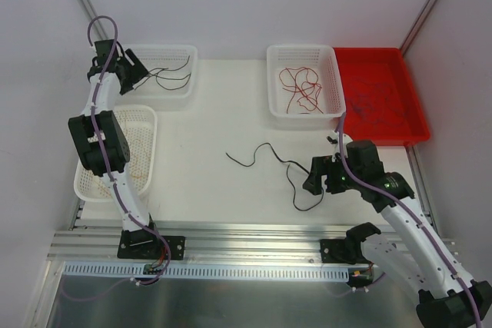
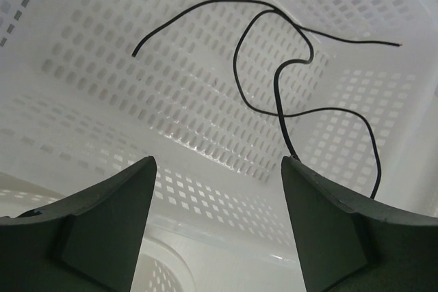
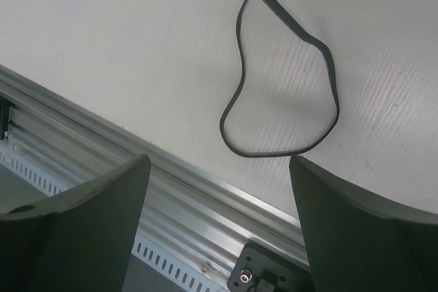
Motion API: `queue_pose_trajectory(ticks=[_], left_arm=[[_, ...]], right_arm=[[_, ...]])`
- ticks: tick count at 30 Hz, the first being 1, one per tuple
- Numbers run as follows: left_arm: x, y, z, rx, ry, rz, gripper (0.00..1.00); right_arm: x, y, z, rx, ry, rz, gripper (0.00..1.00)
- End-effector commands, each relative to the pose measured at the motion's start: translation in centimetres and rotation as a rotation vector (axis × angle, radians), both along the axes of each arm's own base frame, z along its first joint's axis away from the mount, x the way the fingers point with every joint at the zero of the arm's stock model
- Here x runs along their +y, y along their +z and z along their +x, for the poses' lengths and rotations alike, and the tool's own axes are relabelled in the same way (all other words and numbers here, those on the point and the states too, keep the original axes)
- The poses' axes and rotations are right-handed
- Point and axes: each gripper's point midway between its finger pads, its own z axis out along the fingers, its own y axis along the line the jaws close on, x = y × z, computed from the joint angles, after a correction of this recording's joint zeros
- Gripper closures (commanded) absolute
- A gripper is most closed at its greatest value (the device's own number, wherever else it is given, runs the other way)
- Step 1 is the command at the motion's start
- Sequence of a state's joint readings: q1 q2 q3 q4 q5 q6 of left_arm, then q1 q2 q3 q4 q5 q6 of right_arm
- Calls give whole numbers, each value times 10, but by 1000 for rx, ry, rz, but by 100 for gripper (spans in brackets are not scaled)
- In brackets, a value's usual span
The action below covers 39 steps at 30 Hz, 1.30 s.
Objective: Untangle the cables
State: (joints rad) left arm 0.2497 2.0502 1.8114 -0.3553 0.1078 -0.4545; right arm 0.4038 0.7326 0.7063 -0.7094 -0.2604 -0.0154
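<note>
Just beyond right tool [image 3: 219, 169], black cable [image 3: 335, 104].

The left arm [image 1: 108, 151] stretches up to the far left corner of the bench [image 1: 223, 128], its left tool [image 1: 141, 70] tipped downward and spread wide. The right arm [image 1: 407, 220] bends low over the bench's near right edge, its right tool [image 1: 314, 177] pointing left, likewise spread.

- On table [image 1: 200, 128]: loose cable [image 1: 286, 163].
- Behind loose cable: centre basket [image 1: 301, 49], tangled cables [image 1: 300, 88] inside.
- Behind-right of loose cable: tray [image 1: 369, 63].
- Left: near basket [image 1: 138, 140].
- Behind-left: far basket [image 1: 165, 49], single cable [image 1: 171, 77] inside.
</note>
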Motion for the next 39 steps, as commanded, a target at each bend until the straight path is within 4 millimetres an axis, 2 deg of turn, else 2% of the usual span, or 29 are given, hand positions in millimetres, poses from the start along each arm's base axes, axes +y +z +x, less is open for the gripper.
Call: queue_pose_trajectory(ticks=[1,6,9,17,20,23,26,27,29,30,31,33,34,35,37,38,39], left_arm=[[-8,34,-16,-46,-61,37,26],[-11,7,-33,32,-62,30,26],[-14,-1,-41,59,-62,23,26],[-16,-6,-51,90,-53,25,27],[-19,8,-52,63,-56,21,27],[-24,35,-47,3,-76,36,27],[-37,60,-46,-51,-114,56,26],[-43,72,-48,-75,-132,70,26],[-65,80,-51,-91,-181,86,25],[-73,92,-55,-115,-199,104,24],[-94,95,-59,-121,-243,110,23],[-119,92,-69,-114,-295,135,21],[-127,100,-76,-131,-308,150,17],[-161,91,-87,-115,-381,153,15],[-186,96,-102,-129,-434,153,12],[-216,86,-116,-110,-502,144,11],[-229,84,-123,-107,-533,145,11]], right_arm=[[-1,9,-1,-19,-10,6,13],[0,12,-3,-24,-5,16,13],[-1,13,-5,-32,-6,17,13],[-5,13,-8,-39,-12,13,12],[-6,15,-8,-48,-16,12,12],[-6,16,-8,-57,-19,14,12],[-5,17,-6,-65,-18,19,12],[-5,17,-7,-64,-17,20,12],[-4,18,-6,-67,-14,23,12],[-4,19,-6,-70,-14,24,12],[-4,19,-6,-73,-15,24,12],[-5,20,-5,-78,-20,23,12],[-6,19,-4,-78,-23,19,11],[-6,18,-4,-78,-24,17,11],[-7,18,-3,-82,-30,11,9],[-8,17,-3,-81,-34,8,9],[-8,17,-3,-83,-35,8,9]])
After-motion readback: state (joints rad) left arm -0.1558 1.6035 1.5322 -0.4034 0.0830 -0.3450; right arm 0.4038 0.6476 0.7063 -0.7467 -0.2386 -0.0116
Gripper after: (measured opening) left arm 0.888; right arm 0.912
